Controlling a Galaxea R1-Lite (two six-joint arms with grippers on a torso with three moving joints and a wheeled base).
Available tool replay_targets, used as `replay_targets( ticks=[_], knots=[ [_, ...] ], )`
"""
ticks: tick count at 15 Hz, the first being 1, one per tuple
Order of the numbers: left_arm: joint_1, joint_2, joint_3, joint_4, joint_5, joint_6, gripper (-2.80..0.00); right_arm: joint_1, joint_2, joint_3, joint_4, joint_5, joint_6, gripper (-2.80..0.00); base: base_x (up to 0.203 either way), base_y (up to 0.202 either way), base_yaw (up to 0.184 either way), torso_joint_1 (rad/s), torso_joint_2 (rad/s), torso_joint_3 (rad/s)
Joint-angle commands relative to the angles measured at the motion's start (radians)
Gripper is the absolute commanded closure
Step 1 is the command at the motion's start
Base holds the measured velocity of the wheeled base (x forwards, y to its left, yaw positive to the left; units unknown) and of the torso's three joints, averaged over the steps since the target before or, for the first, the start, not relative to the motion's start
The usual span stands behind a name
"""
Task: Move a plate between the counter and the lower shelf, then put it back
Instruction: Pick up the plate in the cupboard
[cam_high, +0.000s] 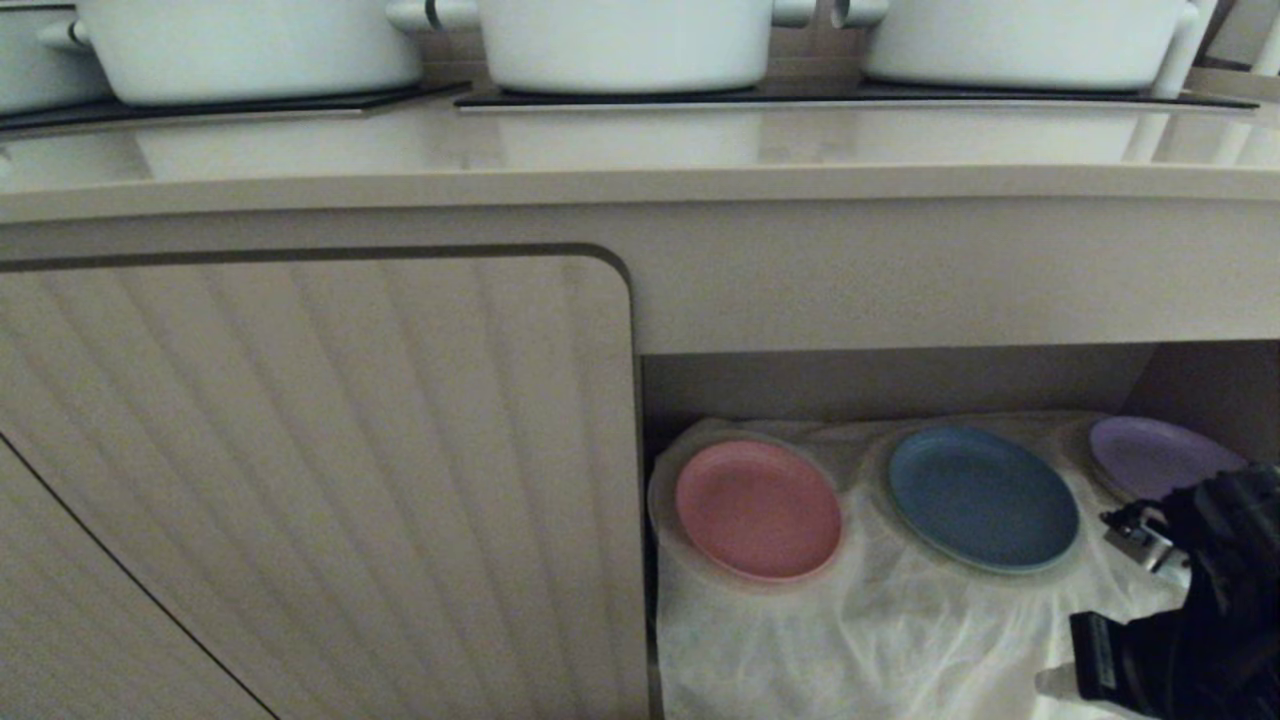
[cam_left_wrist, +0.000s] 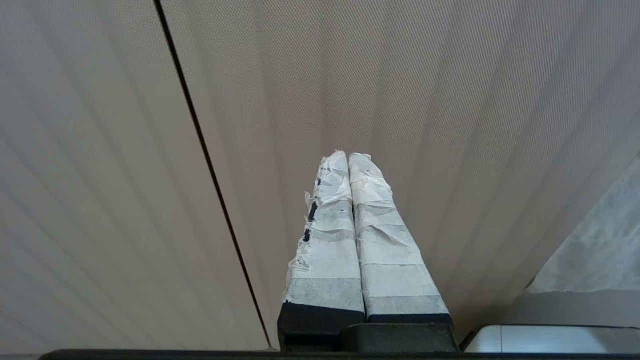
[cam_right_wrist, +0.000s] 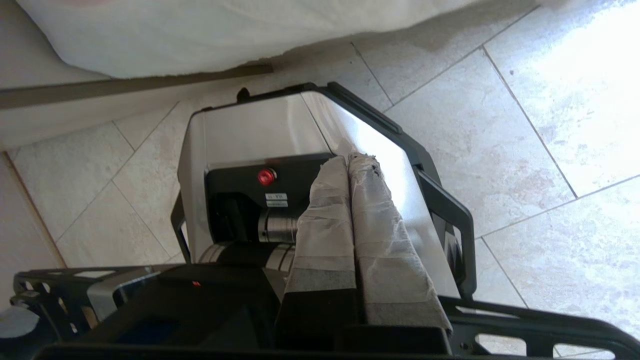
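3 plates (cam_high: 758, 510) sit on the lower shelf's cloth (cam_high: 880, 640); both claws (cam_right_wrist: 356, 162) are closed, empty.

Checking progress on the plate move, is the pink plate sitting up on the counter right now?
No. The pink plate lies on the white cloth of the lower shelf, beside the blue plate, below the counter.

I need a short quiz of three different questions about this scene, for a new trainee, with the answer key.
1. True or false: the round matte pink plate lies on the beige countertop.
2. Which plate lies between the pink one and the purple plate? A) white B) blue C) green
3. Fill in: the right gripper holds ____.

Key: 1 false, it lies on the cloth-draped lower shelf; 2 B, the blue plate; 3 nothing, its fingers are shut and empty.
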Motion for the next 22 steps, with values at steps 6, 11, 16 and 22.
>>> replay_targets(
  ticks=[6,11,16,22],
  knots=[
    [0.000,0.000,0.000,0.000,0.000,0.000,0.00,-0.014,-0.100,0.041,-0.002,-0.002,-0.034,0.00,0.000,0.000,0.000,0.000,0.00,0.000],
    [0.000,0.000,0.000,0.000,0.000,0.000,0.00,-0.112,-0.151,0.051,-0.005,-0.003,-0.187,0.00,0.000,0.000,0.000,0.000,0.00,0.000],
    [0.000,0.000,0.000,0.000,0.000,0.000,0.00,-0.177,-0.203,0.052,-0.004,-0.039,-0.304,0.00,0.000,0.000,0.000,0.000,0.00,0.000],
    [0.000,0.000,0.000,0.000,0.000,0.000,0.00,-0.241,-0.297,0.070,-0.006,-0.092,-0.411,0.00,0.000,0.000,0.000,0.000,0.00,0.000]
  ],
)
